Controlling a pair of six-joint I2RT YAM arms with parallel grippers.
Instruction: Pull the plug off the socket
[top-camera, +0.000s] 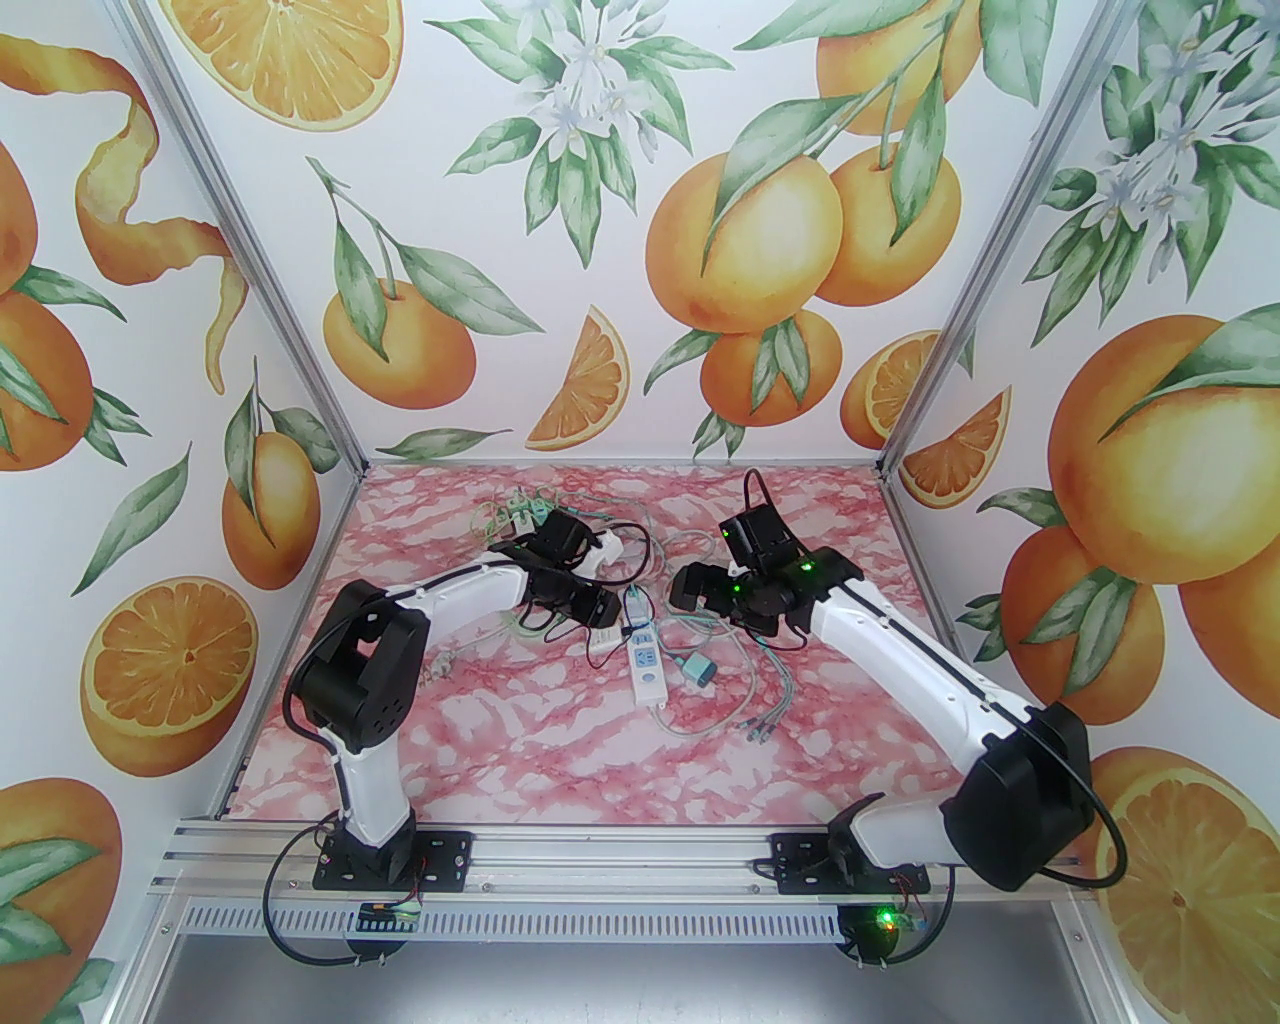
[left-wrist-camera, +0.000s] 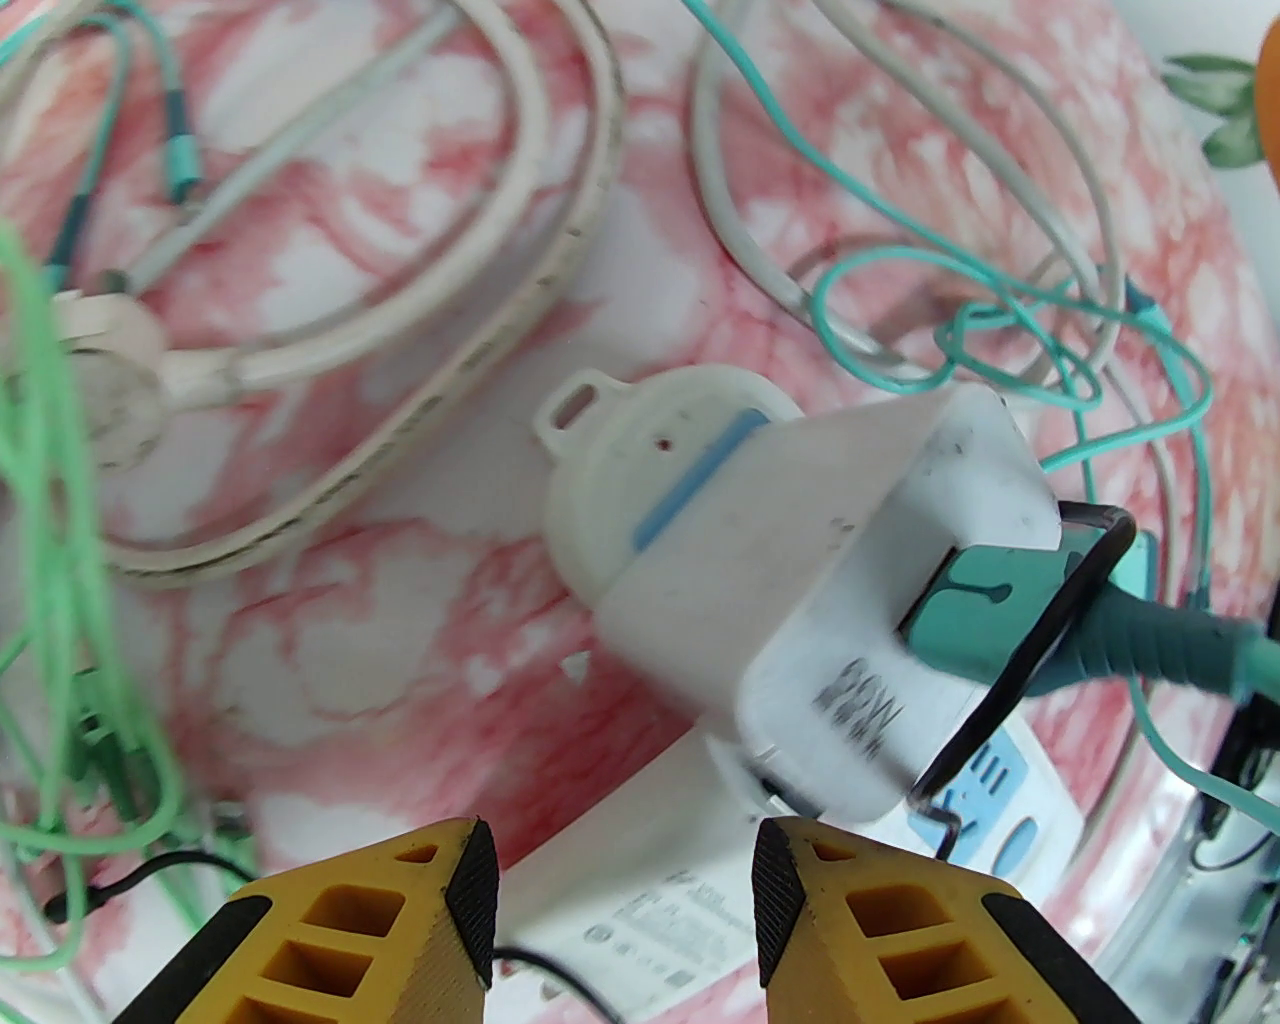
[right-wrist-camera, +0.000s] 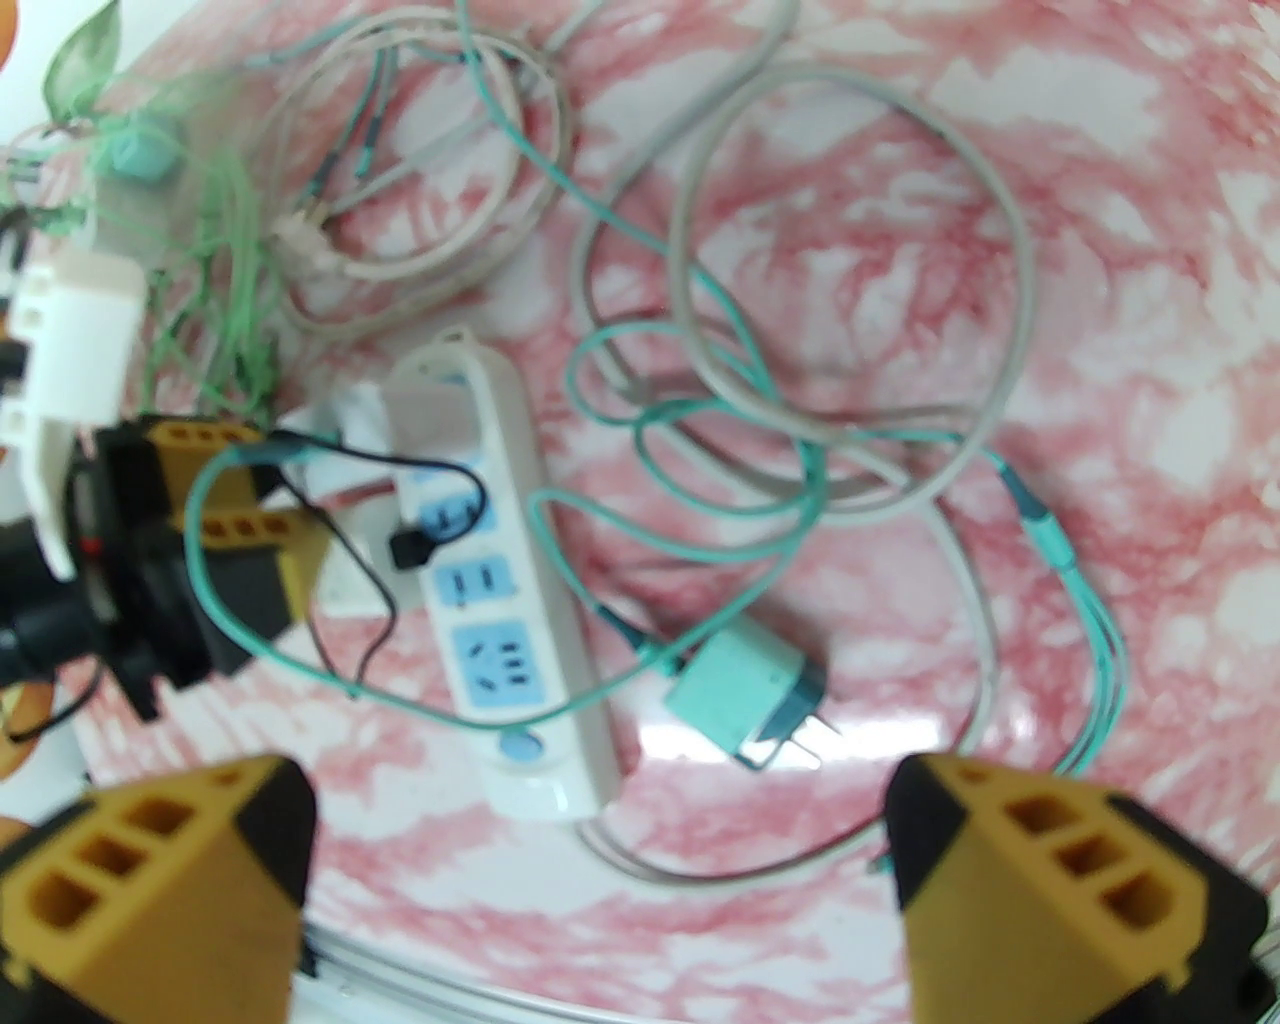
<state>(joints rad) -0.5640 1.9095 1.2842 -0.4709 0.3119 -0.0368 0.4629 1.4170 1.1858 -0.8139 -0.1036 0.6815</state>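
Observation:
The socket is a white power strip (top-camera: 648, 660) with blue outlets (right-wrist-camera: 490, 660), lying mid-table. A teal plug (right-wrist-camera: 745, 690) lies free on the table just right of it (top-camera: 697, 670), prongs bare. A white charger plug (left-wrist-camera: 850, 600) with a teal cable in its face stands over the strip's loop end (left-wrist-camera: 620, 450); its prongs are hidden. My left gripper (left-wrist-camera: 625, 880) is just short of that charger, its fingers partly apart above a white block (left-wrist-camera: 640, 920) and pinching nothing. My right gripper (right-wrist-camera: 600, 850) hovers wide open above the strip and the teal plug.
Loose grey cords (right-wrist-camera: 850, 300) and thin teal and green cables (left-wrist-camera: 60, 600) lie tangled over the far half of the pink marble table (top-camera: 560, 750). A thin black wire (right-wrist-camera: 440, 470) crosses the strip's first outlet. Printed walls close in the back and both sides.

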